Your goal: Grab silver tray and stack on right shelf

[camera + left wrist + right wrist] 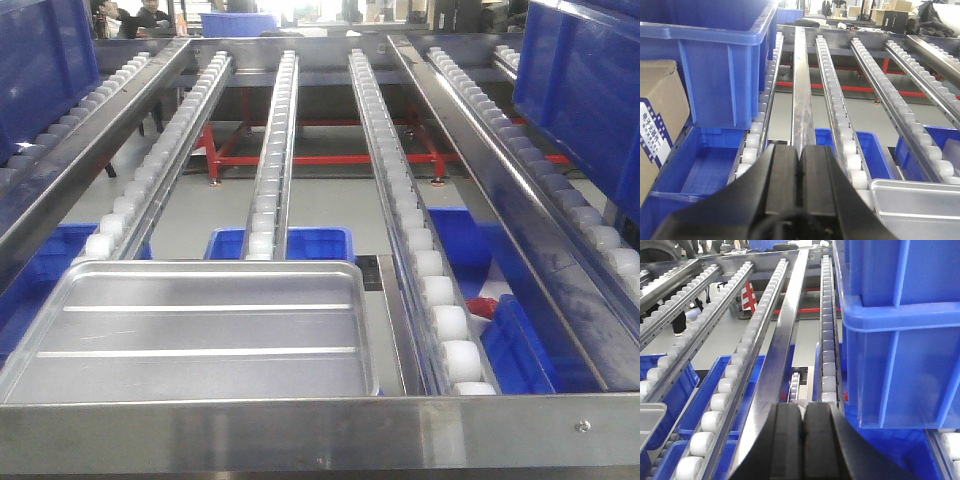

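Observation:
The silver tray lies flat at the front left of a roller rack level, on steel-framed tracks of white rollers, just behind the steel front bar. Two long ribs run across its base. One tray corner shows at the lower right of the left wrist view, another corner at the lower left of the right wrist view. My left gripper is shut and empty, left of the tray. My right gripper is shut and empty, right of it. Which level is the right shelf I cannot tell.
Steel rails bound the tray's lane. A blue bin sits on the rollers beyond the right rail, another blue bin beyond the left one. A cardboard box stands left. Blue bins lie on the level below.

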Robot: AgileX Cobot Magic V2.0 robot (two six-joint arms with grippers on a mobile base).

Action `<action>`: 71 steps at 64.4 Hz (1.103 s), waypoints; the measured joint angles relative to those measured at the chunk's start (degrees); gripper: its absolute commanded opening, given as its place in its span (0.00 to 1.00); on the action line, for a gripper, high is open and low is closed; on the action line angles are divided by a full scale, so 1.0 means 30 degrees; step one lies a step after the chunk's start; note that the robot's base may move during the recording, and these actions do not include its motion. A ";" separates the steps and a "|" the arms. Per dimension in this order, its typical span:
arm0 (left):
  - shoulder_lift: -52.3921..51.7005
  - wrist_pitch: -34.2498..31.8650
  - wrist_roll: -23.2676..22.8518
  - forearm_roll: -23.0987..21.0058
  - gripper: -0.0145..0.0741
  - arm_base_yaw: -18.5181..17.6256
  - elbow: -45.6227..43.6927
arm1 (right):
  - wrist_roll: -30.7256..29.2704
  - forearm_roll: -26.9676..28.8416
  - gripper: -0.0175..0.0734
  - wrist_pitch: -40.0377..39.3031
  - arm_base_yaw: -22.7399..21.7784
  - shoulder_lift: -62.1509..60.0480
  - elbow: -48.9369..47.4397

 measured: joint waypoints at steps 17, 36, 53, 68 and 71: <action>0.0000 0.0000 0.0000 0.0000 0.06 0.0000 0.0000 | 0.0000 0.0000 0.25 0.0000 0.0000 0.0000 0.0000; 0.0000 0.0000 0.0000 0.0000 0.06 0.0000 0.0000 | 0.0000 0.0000 0.25 0.0000 0.0000 0.0000 0.0000; 0.0000 -0.0683 0.0000 -0.0071 0.06 0.0000 0.0000 | 0.0000 0.0000 0.25 -0.0657 0.0000 0.0000 0.0000; 0.0000 -0.1187 0.0000 -0.0224 0.06 0.0000 -0.1035 | 0.0000 0.0000 0.25 -0.2479 0.0000 0.0000 -0.0582; 0.0144 -0.0789 0.0000 0.0202 0.06 0.0000 -0.2201 | 0.0000 0.0000 0.25 -0.2077 0.0000 0.0000 -0.1592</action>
